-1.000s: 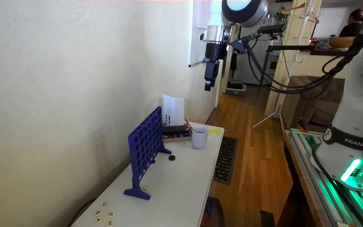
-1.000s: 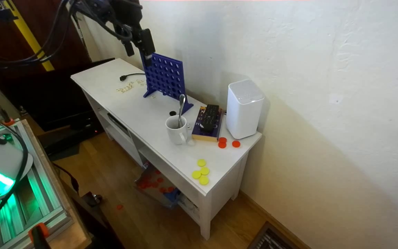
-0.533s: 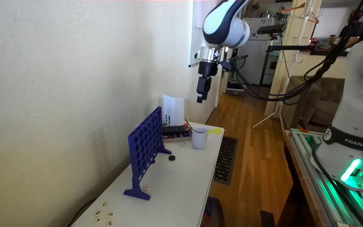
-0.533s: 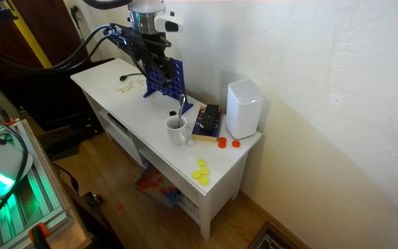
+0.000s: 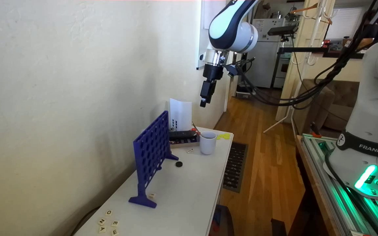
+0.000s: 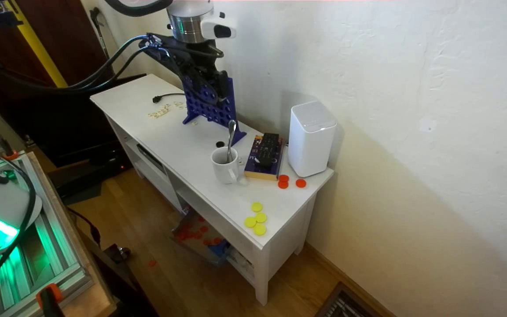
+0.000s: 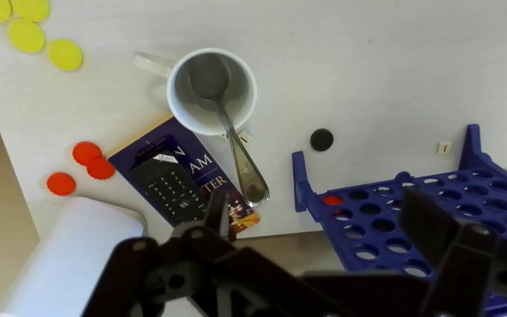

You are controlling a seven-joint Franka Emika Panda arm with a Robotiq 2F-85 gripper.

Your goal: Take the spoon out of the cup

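The small white cup (image 5: 207,144) stands upright on the white table and shows in both exterior views (image 6: 225,172). In the wrist view the cup (image 7: 244,105) is left of the picture's middle, handle to the left. The metal spoon (image 7: 234,136) stands in it, bowl down inside, its handle leaning out over the rim; it also shows in both exterior views (image 6: 231,138) (image 5: 196,127). My gripper (image 7: 315,204) is open and empty, fingers wide apart. It hangs in the air above the table (image 5: 203,103), higher than the spoon and apart from it, over the game board's side (image 6: 222,100).
The blue grid game board (image 5: 153,149) stands near the wall. A book (image 6: 251,169) with a black remote (image 6: 266,149) lies beside the cup. A white box (image 6: 310,141) stands behind. Red discs (image 6: 300,183), yellow discs (image 6: 257,207) and a black disc (image 5: 178,164) lie on the table.
The arm has come down and its gripper is closer to the cup and table, mostly in the first half second, with a slight shift and tilt since. Cup and spoon have not moved.
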